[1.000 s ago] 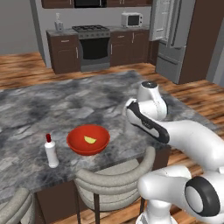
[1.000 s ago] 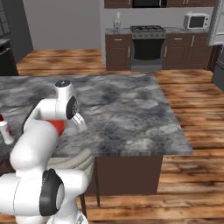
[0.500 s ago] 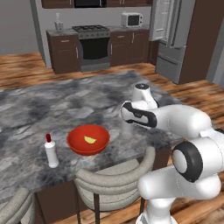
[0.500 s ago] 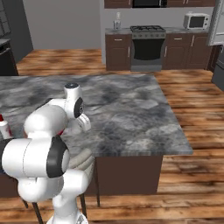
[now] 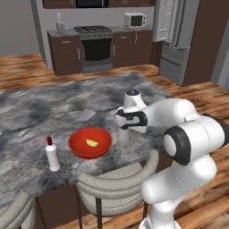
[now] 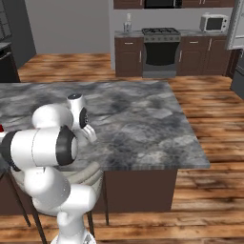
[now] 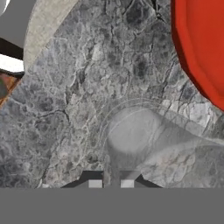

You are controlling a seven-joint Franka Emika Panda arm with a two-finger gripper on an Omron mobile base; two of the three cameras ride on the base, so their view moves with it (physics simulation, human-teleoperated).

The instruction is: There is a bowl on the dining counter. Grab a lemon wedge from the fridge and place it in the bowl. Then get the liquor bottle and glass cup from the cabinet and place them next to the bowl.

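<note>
from the left we saw a bottle (image 5: 52, 154) standing on the counter (image 5: 40, 112), then the red bowl (image 5: 90, 143) just beside it with the lemon (image 5: 91, 143) lying inside. right of the bowl our gripper (image 7: 110, 181) hung over bare stone, nearly closed and holding the glass cup.

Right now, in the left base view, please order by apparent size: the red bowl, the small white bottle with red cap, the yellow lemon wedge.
Largest to smallest:
1. Red bowl
2. Small white bottle with red cap
3. Yellow lemon wedge
</note>
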